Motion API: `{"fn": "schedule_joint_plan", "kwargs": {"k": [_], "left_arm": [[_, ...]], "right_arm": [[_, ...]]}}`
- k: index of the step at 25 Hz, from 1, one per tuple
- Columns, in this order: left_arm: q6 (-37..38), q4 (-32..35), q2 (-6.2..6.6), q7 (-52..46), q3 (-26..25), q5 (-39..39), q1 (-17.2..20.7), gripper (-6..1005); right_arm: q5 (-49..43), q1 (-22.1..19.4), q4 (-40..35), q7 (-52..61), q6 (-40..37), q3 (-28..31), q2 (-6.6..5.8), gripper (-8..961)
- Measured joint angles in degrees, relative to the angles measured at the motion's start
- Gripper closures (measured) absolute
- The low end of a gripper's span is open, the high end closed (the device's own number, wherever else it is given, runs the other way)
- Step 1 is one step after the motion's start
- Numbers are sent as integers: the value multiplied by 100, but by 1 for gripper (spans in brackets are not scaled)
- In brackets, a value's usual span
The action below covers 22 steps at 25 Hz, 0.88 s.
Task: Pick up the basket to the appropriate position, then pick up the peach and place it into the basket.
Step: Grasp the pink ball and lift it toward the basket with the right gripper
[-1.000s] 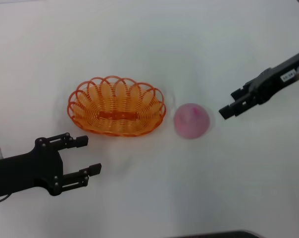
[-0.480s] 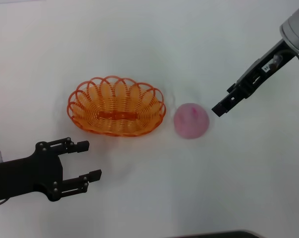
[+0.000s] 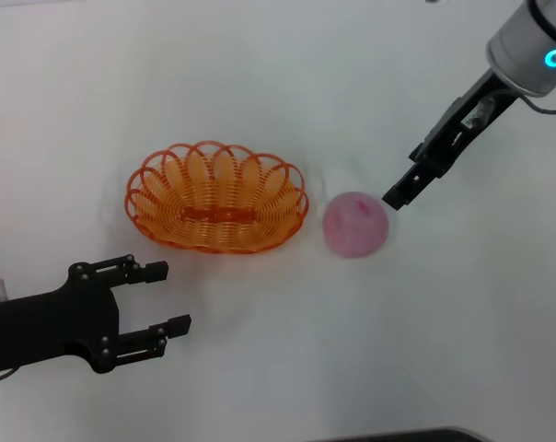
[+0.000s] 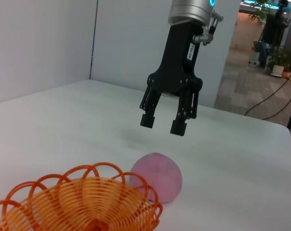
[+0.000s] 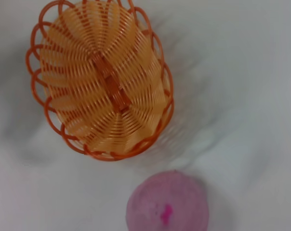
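Head view, peach [image 3: 355,224] on white table [image 3: 278,74] just right of empty basket [image 3: 216,196], right gripper [image 3: 395,196] spread apart, hovering just right of peach, left gripper [image 3: 167,296] released, near basket's front.

White counter [image 3: 260,83], plain and matte, fills the head view, with a dark strip [image 3: 398,435] along its near edge. Beyond the far edge, grey wall panels [image 4: 39,43] stand. Past the far right corner there is a carpeted floor [image 4: 242,86], a black cable [image 4: 266,98] trailing across it, and potted plants [image 4: 275,62] further back.
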Motion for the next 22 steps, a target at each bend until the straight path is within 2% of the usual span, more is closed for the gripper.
{"fn": "schedule_joint_plan", "kwargs": {"k": [13, 22], "left_arm": [[-53, -12, -9, 0, -9, -1, 20, 296], [-65, -12, -9, 0, 9, -1, 8, 295]], "right_arm": [[356, 59, 98, 177, 311, -557, 47, 147], [565, 61, 253, 376, 530, -1278, 72, 164]]}}
